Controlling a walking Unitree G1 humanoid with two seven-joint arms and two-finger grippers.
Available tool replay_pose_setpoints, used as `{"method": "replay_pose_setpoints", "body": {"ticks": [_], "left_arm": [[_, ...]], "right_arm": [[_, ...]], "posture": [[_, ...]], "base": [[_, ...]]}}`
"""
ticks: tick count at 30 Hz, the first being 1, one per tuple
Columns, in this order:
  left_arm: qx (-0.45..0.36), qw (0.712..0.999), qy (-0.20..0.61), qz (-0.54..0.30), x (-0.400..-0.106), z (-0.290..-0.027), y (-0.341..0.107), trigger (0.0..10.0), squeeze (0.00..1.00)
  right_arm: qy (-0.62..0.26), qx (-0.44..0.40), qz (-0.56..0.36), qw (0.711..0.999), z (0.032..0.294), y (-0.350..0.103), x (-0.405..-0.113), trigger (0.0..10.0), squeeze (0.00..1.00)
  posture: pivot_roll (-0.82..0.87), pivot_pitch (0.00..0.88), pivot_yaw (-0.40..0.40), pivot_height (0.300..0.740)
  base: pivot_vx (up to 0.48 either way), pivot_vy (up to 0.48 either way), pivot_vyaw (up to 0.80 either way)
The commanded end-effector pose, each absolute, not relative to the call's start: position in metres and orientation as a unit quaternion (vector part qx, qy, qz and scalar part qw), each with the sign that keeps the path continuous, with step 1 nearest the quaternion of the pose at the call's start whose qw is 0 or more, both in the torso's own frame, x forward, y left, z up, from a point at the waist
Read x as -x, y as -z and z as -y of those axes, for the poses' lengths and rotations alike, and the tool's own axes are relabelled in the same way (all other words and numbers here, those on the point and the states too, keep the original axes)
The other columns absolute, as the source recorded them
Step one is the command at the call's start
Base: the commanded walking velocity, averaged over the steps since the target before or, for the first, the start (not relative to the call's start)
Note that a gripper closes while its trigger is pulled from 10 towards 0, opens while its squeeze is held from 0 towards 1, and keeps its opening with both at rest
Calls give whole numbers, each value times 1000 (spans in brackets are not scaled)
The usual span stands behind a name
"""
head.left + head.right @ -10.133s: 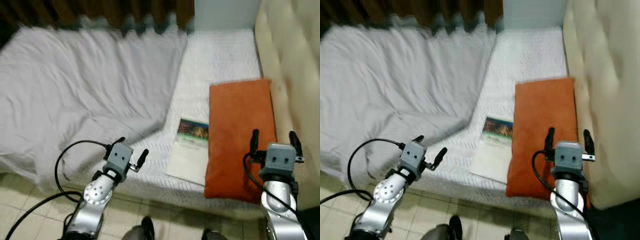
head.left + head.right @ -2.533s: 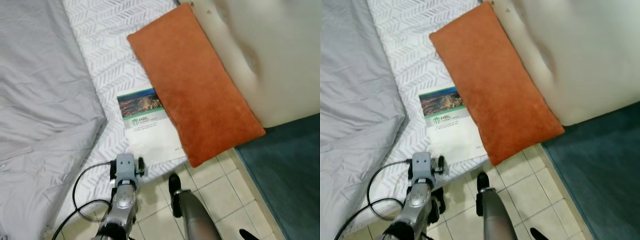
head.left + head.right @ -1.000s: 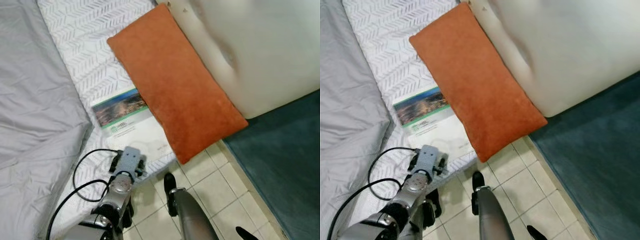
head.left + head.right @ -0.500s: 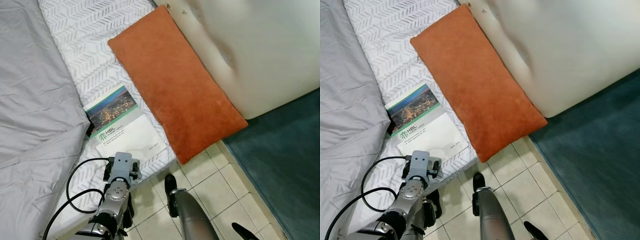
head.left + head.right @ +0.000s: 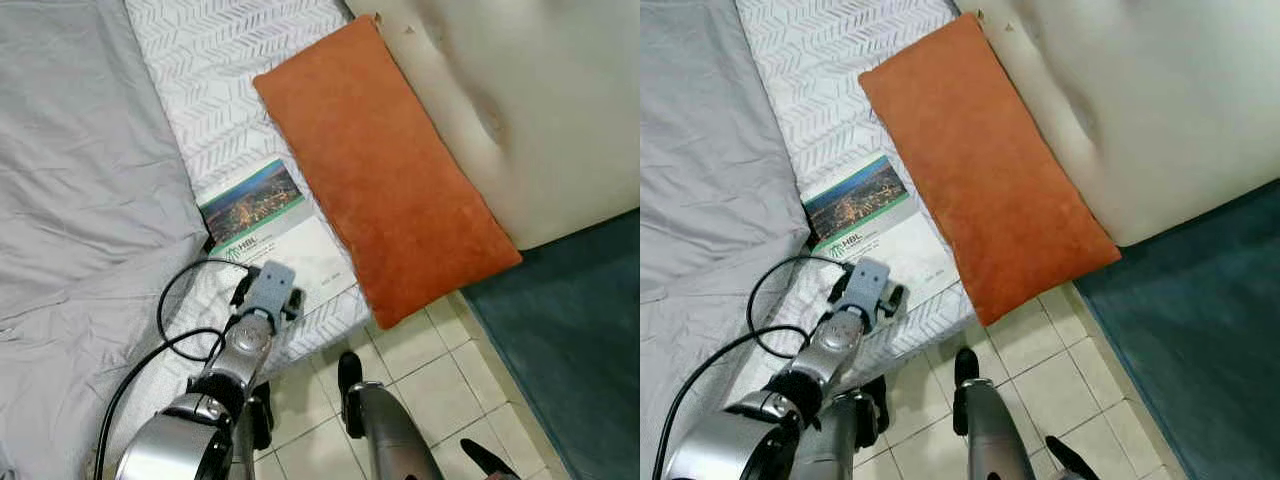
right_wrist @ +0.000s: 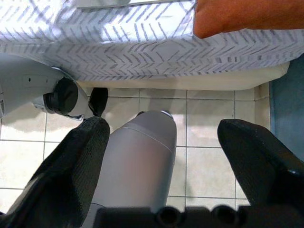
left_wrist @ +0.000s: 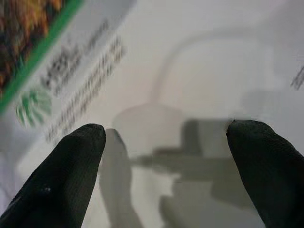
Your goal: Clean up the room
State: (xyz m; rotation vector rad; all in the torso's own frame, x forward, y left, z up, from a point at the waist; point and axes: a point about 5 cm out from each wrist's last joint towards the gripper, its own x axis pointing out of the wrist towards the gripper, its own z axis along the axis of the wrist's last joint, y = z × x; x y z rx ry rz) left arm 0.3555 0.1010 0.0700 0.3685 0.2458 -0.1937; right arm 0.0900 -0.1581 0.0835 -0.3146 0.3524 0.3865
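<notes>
The left claw (image 5: 266, 292) has come forward over the near edge of the bed (image 5: 230, 60) and now hangs just above the white lower part of the booklet (image 5: 275, 235), its fingers (image 7: 71, 171) spread wide with bare paper between them and nothing held. Half a second ago it sat lower in the head view, off the booklet's near corner, so a grasp looks imminent. The booklet lies flat on the patterned sheet, between the rumpled grey blanket (image 5: 90, 180) on the left and the orange pillow (image 5: 385, 180) on the right, with a narrow strip of sheet between it and the pillow. The right claw (image 6: 166, 156) hangs idle and wide open over the tiled floor (image 5: 420, 370) beside the bed.
</notes>
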Motion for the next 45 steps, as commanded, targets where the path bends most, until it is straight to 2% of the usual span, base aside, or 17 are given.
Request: {"method": "replay_pose_setpoints", "body": {"ticks": [1, 8, 13, 17, 22, 28, 32, 33, 35, 36, 38, 40, 45], "left_arm": [[-190, 957, 119, -182, -335, -99, -39, 10000, 0], [-236, 937, 189, -175, -333, -84, -39, 10000, 0], [-240, 942, 157, -175, -335, -96, -39, 10000, 0], [-205, 941, 143, -228, -328, -100, -27, 10000, 0], [-260, 908, 243, -220, -320, -69, -24, 10000, 0], [-300, 886, 284, -210, -314, -64, -20, 10000, 0], [-327, 874, 291, -209, -312, -70, -16, 10000, 0], [-350, 869, 279, -210, -313, -84, -15, 10000, 0], [-358, 867, 274, -210, -314, -89, -15, 10000, 0], [-368, 867, 256, -217, -316, -103, -14, 10000, 0], [-369, 868, 248, -221, -316, -109, -14, 10000, 0], [-371, 867, 222, -246, -313, -132, -9, 10000, 0], [-384, 859, 210, -266, -307, -148, -1, 10000, 0]], "right_arm": [[-188, 149, -204, 949, 159, -75, -80, 10000, 0], [-185, 148, -205, 950, 158, -75, -79, 10000, 0], [-183, 146, -209, 950, 158, -75, -76, 10000, 0], [-186, 145, -214, 948, 157, -74, -72, 10000, 0], [-187, 144, -215, 948, 155, -75, -70, 10000, 0], [-184, 144, -216, 948, 156, -73, -71, 10000, 0], [-183, 144, -215, 948, 155, -73, -72, 10000, 0], [-182, 143, -214, 949, 155, -73, -73, 10000, 0], [-182, 143, -214, 949, 154, -72, -73, 10000, 0], [-182, 143, -214, 949, 154, -72, -73, 10000, 0], [-182, 143, -215, 949, 155, -72, -73, 10000, 0], [-182, 142, -216, 949, 155, -71, -73, 10000, 0], [-183, 141, -215, 949, 155, -70, -75, 10000, 0]], "posture": [[-337, 587, -42, 740], [-350, 587, -38, 740], [-345, 594, -35, 740], [-359, 603, -46, 740], [-359, 603, -46, 740], [-351, 598, -35, 740], [-349, 599, -33, 740], [-346, 602, -33, 740], [-346, 602, -33, 740], [-342, 604, -33, 740], [-337, 605, -31, 740], [-328, 604, -30, 740], [-321, 603, -32, 740]], "base": [[0, 0, 0], [0, 0, 0], [0, 0, 0], [0, 0, 0], [0, 0, 0], [0, 0, 0], [0, 0, 0], [0, 0, 0], [0, 0, 0], [0, 0, 0], [0, 0, 0], [0, 0, 0], [0, 0, 0]]}}
